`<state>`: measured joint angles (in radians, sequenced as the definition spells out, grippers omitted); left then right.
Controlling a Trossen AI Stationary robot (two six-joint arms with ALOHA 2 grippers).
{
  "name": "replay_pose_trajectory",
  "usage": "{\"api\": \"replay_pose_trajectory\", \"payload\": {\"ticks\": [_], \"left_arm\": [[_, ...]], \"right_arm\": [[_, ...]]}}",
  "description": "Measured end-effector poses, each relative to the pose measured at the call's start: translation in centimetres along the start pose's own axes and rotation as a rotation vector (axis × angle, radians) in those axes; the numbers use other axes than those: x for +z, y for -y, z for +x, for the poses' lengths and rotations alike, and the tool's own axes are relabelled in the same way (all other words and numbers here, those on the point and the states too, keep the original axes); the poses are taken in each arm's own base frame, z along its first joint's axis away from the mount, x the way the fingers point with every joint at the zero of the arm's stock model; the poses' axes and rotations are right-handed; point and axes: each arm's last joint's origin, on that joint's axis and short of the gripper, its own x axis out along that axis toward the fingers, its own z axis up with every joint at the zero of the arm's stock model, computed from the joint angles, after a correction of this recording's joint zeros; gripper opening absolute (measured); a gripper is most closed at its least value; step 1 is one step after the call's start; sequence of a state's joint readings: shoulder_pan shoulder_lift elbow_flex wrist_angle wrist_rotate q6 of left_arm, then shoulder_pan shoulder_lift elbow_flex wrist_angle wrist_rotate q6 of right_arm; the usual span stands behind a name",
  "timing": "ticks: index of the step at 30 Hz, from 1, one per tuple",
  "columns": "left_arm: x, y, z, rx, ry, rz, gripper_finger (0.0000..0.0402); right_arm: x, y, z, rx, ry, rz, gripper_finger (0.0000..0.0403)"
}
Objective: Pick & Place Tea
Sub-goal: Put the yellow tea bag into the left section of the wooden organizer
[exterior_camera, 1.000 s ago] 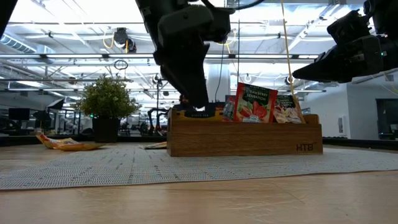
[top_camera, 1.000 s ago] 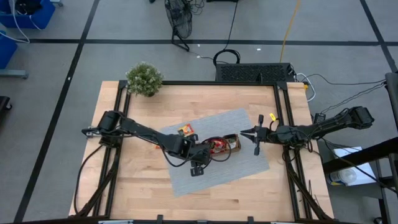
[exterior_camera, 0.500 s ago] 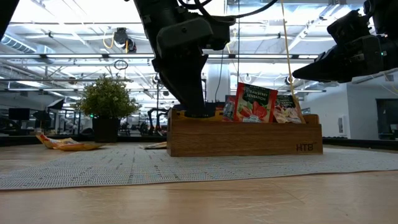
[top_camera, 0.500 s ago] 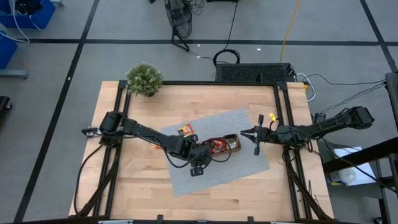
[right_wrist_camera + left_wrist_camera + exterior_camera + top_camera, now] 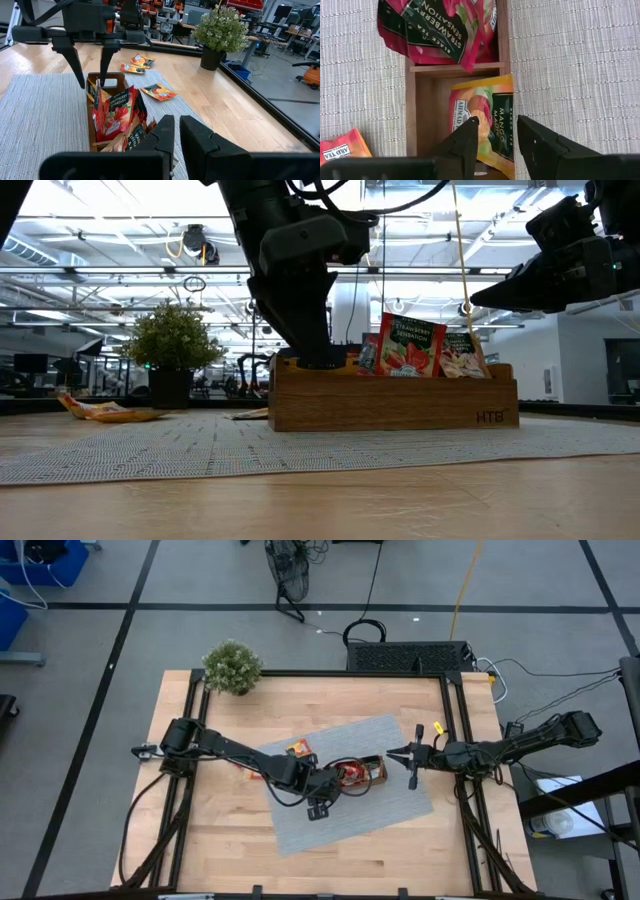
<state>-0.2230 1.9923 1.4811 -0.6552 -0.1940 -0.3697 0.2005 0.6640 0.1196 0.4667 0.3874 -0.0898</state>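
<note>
While my left hand [image 5: 495, 135] hangs over the wooden tray [image 5: 360, 773] on the grey mat [image 5: 385, 802], I can see its fingers [image 5: 467, 142] parted part-way, straddling an orange-yellow mango sachet [image 5: 487, 117] that stands in the end compartment; whether the pads are pressing it or just flanking it, I cannot tell. In the low view that same hand [image 5: 318, 358] dips down behind the tray's front wall at its end nearest the plant. The next compartment along is stuffed with red strawberry sachets [image 5: 437, 25], which poke up above the rim [image 5: 408, 345], and a paler sachet [image 5: 462, 355] stands in the compartment beyond them. One more red sachet [image 5: 340, 147] lies flat on the mat just beside the tray, and a few orange ones [image 5: 157, 91] are scattered loose on the bare wood of the surface [image 5: 400, 695] and the mat's edge, towards the potted plant [image 5: 232, 666] at the far corner. My right hand [image 5: 392, 753] hovers just off the other end of the tray, fingers pinched together with nothing between them, pointing along the tray towards the left arm.
</note>
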Motion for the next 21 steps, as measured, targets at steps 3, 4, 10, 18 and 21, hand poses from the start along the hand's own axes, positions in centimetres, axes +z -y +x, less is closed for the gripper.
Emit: {"api": "replay_pose_trajectory", "payload": {"ticks": [3, 4, 10, 18, 21], "left_arm": [[0.0, 0.0, 0.2, -0.006, -0.007, -0.001, 0.0138], [-0.1, 0.1, 0.4, -0.006, -0.013, 0.001, 0.0134], [-0.3, 0.1, 1.3, -0.043, -0.052, 0.021, 0.0056], [-0.1, 0.1, 0.9, -0.058, -0.040, 0.020, 0.0048], [-0.1, 0.1, 0.9, -0.059, -0.036, 0.020, 0.0059]], "right_arm": [[0.0, 0.0, 0.0, 0.000, 0.000, 0.000, 0.0018], [0.0, 0.0, 0.0, 0.000, 0.000, 0.000, 0.0018], [0.0, 0.0, 0.0, 0.000, 0.000, 0.000, 0.0018], [0.0, 0.0, 0.0, 0.000, 0.000, 0.000, 0.0018], [0.0, 0.0, 0.0, 0.000, 0.000, 0.000, 0.0018]]}}
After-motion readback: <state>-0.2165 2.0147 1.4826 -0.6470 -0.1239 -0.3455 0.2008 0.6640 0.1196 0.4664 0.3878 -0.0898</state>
